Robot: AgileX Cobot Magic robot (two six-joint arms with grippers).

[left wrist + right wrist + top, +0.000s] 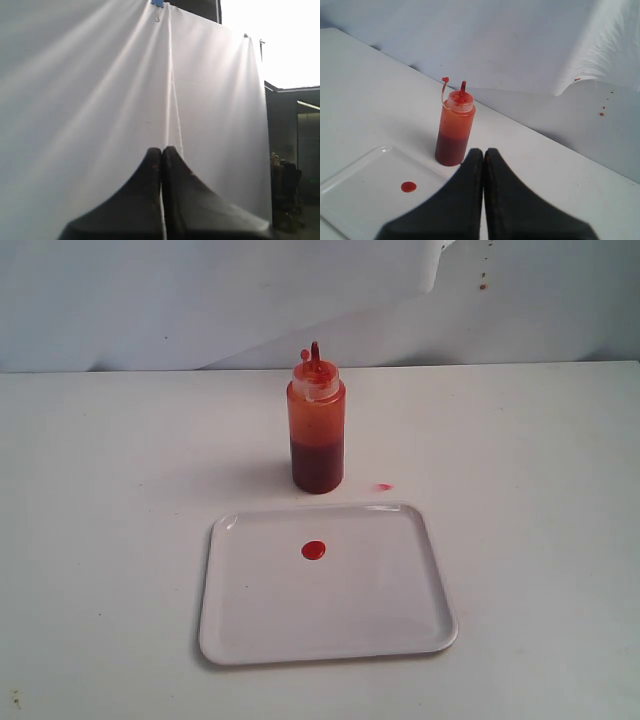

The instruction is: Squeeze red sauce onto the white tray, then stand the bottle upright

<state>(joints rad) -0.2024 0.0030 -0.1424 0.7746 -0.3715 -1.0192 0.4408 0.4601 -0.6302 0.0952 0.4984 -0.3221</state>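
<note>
Both closed tight, nothing held: left gripper (161,148) faces only a white sheet (90,100). Just past the right gripper (483,150) tips stands the bottle (455,131), upright, untouched; the tray (365,192) lies beside those tips, one red sauce dot (408,187) on it.

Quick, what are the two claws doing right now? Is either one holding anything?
Left gripper: shut, holding nothing.
Right gripper: shut, holding nothing; the bottle stands upright, apart from it.

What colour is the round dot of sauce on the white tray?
The sauce dot is bright red, clearest in the exterior view.
</note>
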